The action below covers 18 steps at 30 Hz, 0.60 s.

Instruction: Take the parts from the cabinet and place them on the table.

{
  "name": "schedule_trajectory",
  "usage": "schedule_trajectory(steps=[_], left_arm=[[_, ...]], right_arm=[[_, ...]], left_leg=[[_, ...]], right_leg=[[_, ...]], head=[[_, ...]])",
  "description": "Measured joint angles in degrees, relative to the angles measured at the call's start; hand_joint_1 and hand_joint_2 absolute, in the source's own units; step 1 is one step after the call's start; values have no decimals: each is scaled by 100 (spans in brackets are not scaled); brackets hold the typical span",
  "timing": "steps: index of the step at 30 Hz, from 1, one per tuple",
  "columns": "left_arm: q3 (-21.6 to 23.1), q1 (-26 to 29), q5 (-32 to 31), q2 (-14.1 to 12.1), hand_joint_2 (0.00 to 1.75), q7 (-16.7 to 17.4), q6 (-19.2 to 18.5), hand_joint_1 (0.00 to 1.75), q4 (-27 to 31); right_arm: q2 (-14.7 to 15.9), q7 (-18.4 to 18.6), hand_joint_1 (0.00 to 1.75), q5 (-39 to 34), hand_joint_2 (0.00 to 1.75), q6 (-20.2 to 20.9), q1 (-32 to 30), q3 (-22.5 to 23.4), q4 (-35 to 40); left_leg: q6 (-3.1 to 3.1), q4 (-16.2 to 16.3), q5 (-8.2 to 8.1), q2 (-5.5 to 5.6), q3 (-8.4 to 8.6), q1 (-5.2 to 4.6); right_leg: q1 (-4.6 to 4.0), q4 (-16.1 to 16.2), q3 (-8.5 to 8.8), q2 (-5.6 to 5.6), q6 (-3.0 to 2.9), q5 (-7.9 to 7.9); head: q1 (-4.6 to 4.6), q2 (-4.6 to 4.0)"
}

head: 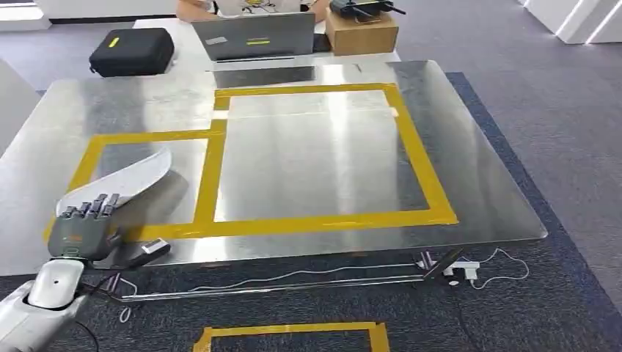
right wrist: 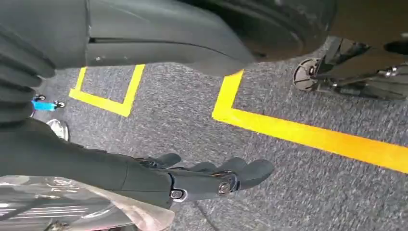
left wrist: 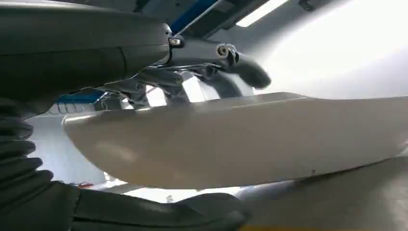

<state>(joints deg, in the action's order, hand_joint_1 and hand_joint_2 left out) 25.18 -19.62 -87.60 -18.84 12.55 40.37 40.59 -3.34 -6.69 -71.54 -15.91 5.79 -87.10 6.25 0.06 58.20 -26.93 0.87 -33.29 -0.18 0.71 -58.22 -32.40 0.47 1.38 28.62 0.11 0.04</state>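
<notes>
One left hand (head: 86, 224) at the near left table (head: 484, 191) edge, gripping one white curved part (head: 121, 180) lying inside the small left yellow tape square (head: 207, 183), one larger taped rectangle (head: 422, 165) right of it, one right hand (right wrist: 211, 180) hanging over carpet, fingers loosely extended, holding nothing

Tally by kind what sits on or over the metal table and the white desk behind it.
White curved part, held by the left hand: 1
Black case: 1
Laptop: 1
Cardboard box: 1
Black device on the cardboard box: 1
</notes>
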Motion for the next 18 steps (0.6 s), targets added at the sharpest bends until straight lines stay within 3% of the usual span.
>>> schedule_trajectory(steps=[5,11,18], left_arm=[[-305,246,-20,63,0,-238,2,0,417],[-531,515,-22,107,0,-278,2,0,1065],[-461,570,-24,55,0,142,4,0,1589]], right_arm=[[0,-7,0,4,0,2,-4,0,0],[0,-7,0,4,0,-2,-4,0,0],[0,-7,0,-2,0,-2,-5,0,0]], left_leg=[[0,1,0,0,-1,0],[0,2,-1,0,-2,-1],[0,2,0,0,-2,0]], right_leg=[[1,0,-2,3,0,0],[1,0,-2,1,0,0],[0,0,-2,1,0,-1]], head=[[0,0],[0,0],[0,0]])
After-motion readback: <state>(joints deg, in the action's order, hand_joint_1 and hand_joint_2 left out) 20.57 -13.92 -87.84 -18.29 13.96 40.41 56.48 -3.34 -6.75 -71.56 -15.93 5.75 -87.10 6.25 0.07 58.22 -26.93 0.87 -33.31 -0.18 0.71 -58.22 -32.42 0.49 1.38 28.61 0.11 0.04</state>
